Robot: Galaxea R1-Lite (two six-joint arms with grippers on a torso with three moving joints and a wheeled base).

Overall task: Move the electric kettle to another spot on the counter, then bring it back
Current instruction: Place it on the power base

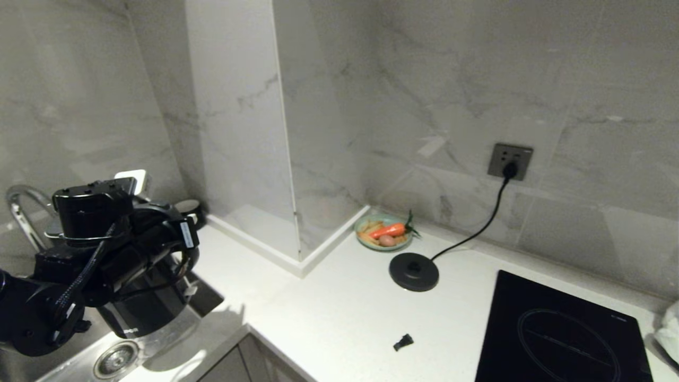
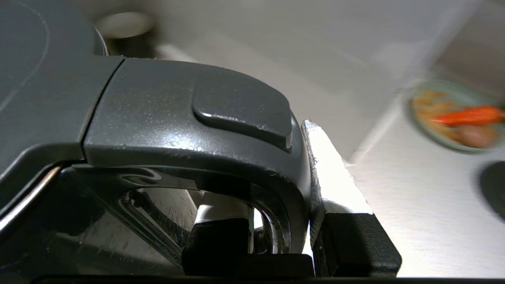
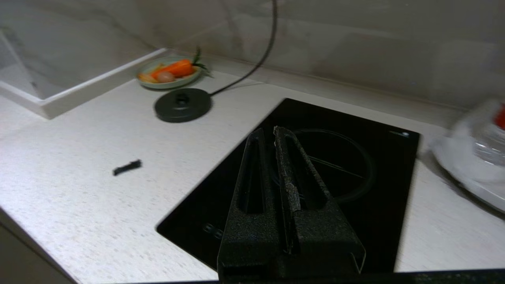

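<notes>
Head view. Our left pincer (image 1: 159, 249) is at the far left, above the sink (image 1: 114, 358), clamped on the kettle (image 1: 140, 313). The kettle hangs under the pincer, its lower body over the basin near the drain; we cannot tell whether it rests on anything or is carried. The base (image 1: 414, 271) sits well off to the pincer's right on the worktop (image 1: 329, 313), corded to the wall socket (image 1: 510, 161), with a plate of vegetables (image 1: 384, 232) just behind it. A small black scrap (image 1: 403, 342) lies between the base and the worktop's front edge. The hob (image 1: 562, 334) is farther right still.

Left wrist view. Fingers (image 2: 335, 173) closed across the top of the kettle's handle (image 2: 189, 122), one inside the loop, one outside. Grip looks firm. The plate and the base's edge show blurred beyond the pincer.

Right wrist view. Our right pincer (image 3: 272, 138) is closed on nothing, idle above the hob.

Judgement: we are in a carrying leg, kettle away from its base. Whether outbound or returning we cannot tell. The next move calls for a level carry to the right, kettle upright, clear of the sink's edge, then a straight lowering before the pincer lets go.
</notes>
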